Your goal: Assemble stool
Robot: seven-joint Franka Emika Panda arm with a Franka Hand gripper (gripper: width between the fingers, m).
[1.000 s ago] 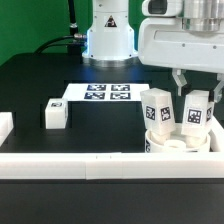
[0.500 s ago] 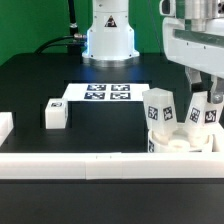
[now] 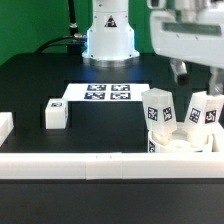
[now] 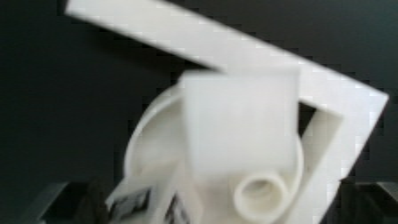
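Note:
The round white seat (image 3: 178, 145) lies at the exterior view's right, against the front rail. Two blocky tagged legs stand upright on it, one on the left (image 3: 158, 108) and one on the right (image 3: 204, 112). A third leg (image 3: 55, 114) lies alone on the table at the left. My gripper (image 3: 198, 72) hangs open and empty above the right leg, clear of it. The wrist view looks down on that leg (image 4: 240, 130) and the seat (image 4: 157, 150), with dark fingers (image 4: 75, 203) at the frame's corners.
The marker board (image 3: 108, 93) lies mid-table in front of the robot base (image 3: 108, 40). A long white rail (image 3: 90, 163) runs along the front, and a short white piece (image 3: 5, 125) sits at the left edge. The rail corner also shows in the wrist view (image 4: 231, 45).
My gripper was down around the right leg a second ago. It has risen and drawn away, and the leg stays standing on the seat.

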